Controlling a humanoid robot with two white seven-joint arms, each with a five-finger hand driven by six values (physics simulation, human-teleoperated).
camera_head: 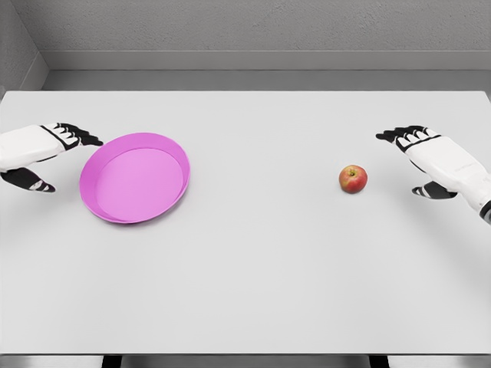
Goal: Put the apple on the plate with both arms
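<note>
Apple (pixel 353 179): not yet grasped, lying on the table (pixel 261 291) near the right hand (pixel 433 157) fingertips
Plate (pixel 135 177): unfilled, just beside the left hand (pixel 42 149) fingers
Fingers: spread on both, nothing held
Remaining: everything

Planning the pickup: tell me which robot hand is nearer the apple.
Right. The right robot hand hovers just to the right of the apple, fingers open; the left robot hand sits far across the table, beyond the pink plate.
</note>
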